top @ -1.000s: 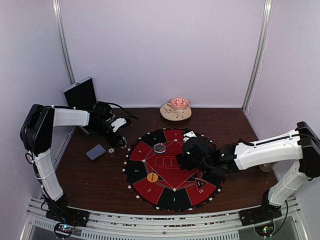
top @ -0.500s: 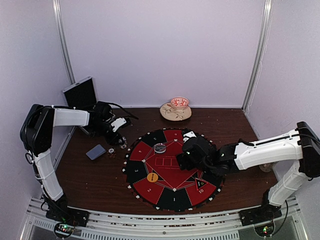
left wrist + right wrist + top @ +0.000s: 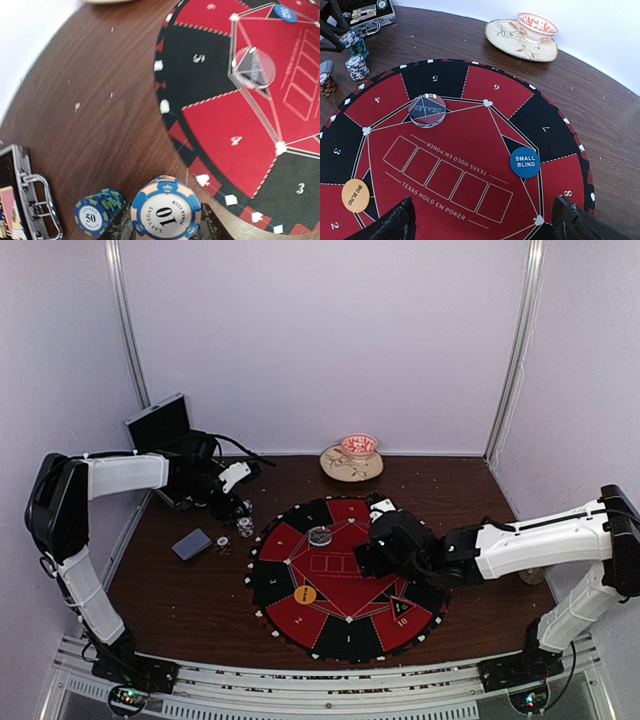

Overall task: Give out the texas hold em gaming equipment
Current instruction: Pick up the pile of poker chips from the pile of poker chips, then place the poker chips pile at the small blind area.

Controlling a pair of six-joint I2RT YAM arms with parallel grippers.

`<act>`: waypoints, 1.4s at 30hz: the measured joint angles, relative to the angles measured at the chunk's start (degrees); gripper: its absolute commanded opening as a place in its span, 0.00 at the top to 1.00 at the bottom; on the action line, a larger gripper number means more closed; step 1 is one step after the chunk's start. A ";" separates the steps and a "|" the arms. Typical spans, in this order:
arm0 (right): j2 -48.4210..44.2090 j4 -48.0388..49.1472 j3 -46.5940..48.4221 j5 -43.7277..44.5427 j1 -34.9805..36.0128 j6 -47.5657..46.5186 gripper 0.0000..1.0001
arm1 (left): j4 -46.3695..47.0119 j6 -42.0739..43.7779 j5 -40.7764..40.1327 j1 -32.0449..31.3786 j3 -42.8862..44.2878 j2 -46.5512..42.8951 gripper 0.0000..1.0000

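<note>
From above, the left gripper (image 3: pixel 241 520) sits toward the table's (image 3: pixel 180 600) far-left corner beside the mat (image 3: pixel 345 585); its wrist view shows it clenched on a chip stack (image 3: pixel 166 214) at the mat's rim; the right gripper (image 3: pixel 480 220) hangs spread wide above open mat, the blue disc (image 3: pixel 525 162) just ahead.

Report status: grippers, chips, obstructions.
Left gripper shut on blue-and-cream 10 poker chip stack. Right gripper open, empty, above round red-and-black mat. Dark blue-green 50 chip stack close beside it.
</note>
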 measured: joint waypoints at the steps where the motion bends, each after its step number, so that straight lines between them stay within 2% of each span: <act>1: -0.59 0.09 -0.20 0.07 0.00 0.00 0.04 | -0.15 0.24 0.00 -0.50 0.00 -0.90 0.76; 7: -5.40 0.50 -2.60 2.34 -0.81 0.11 0.04 | -1.66 1.29 -0.07 -7.74 1.86 -3.30 0.76; 11: -11.17 0.94 -5.53 4.61 -4.22 0.90 0.05 | -3.13 1.29 0.00 -13.60 5.66 -2.34 0.76; 21: -24.35 2.58 -12.94 8.09 -15.69 3.72 0.05 | -2.89 -0.02 0.37 -24.48 22.91 10.82 0.77; 30: -23.32 3.56 -14.25 8.33 -18.43 4.94 0.05 | -2.93 -1.66 0.17 -30.93 36.87 25.88 0.77; 36: -21.40 3.45 -14.25 9.03 -18.53 5.90 0.05 | -3.15 -2.51 -0.33 -34.62 41.68 31.10 0.77; 42: -24.26 2.19 -14.84 12.52 -18.88 8.22 0.04 | -3.37 -3.85 -0.57 -38.05 49.29 35.89 0.77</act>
